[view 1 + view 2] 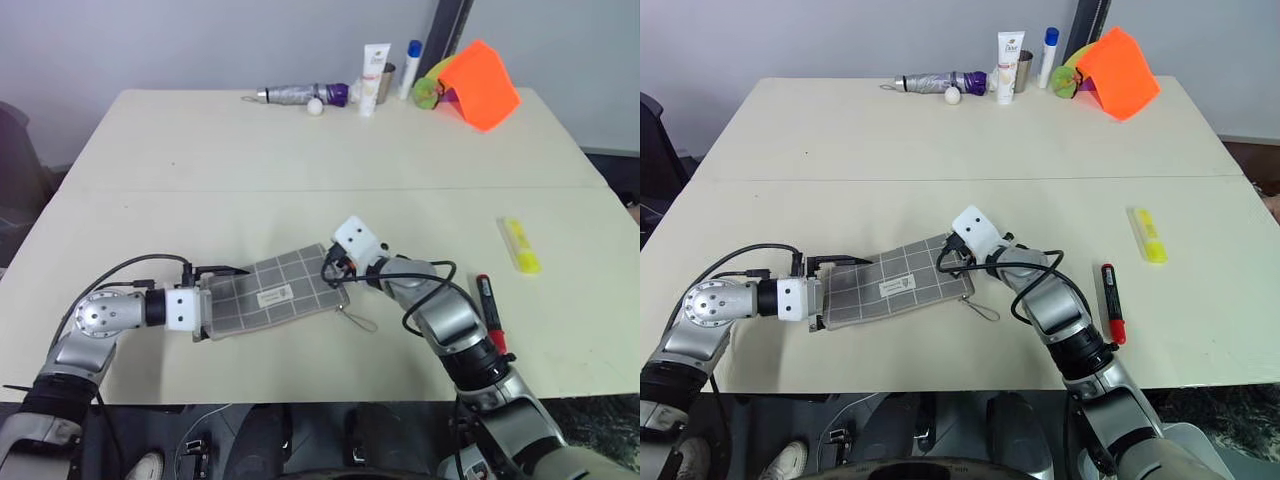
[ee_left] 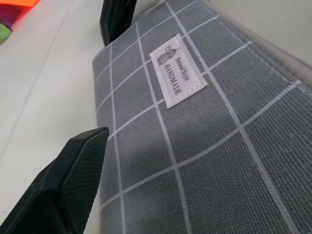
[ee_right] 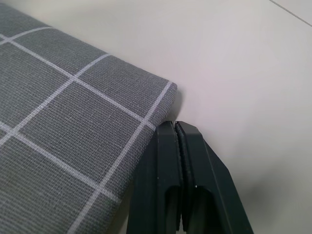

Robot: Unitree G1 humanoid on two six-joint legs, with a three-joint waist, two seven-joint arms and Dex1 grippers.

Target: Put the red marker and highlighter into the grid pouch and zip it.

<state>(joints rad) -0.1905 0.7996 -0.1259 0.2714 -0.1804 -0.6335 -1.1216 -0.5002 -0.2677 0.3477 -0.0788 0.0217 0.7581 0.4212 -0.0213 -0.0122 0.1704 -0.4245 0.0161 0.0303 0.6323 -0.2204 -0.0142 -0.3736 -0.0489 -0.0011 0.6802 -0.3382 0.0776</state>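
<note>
Two end effectors are engaged at opposite ends of the grid pouch (image 1: 272,293), which lies flat and slightly askew near the front edge of the table (image 1: 300,160). The left end effector (image 1: 203,297) is spread wide across the pouch's left end, one finger on each side of the fabric; whether it presses on the cloth cannot be told. The right end effector (image 3: 176,146) is fully closed at the pouch's far right corner, away from the cord pull (image 1: 357,320); whether anything is pinched cannot be told. The step judged in hand is opening the pouch, since neither pen is yet inside. The red marker (image 1: 490,310) and the highlighter (image 1: 519,245) lie apart on the table to the right. The next move is judged to need the pouch held steady and the zipper drawn along. The table is pale and matt; bottles, a tube and an orange object (image 1: 482,82) stand at the far edge against a grey wall.
</note>
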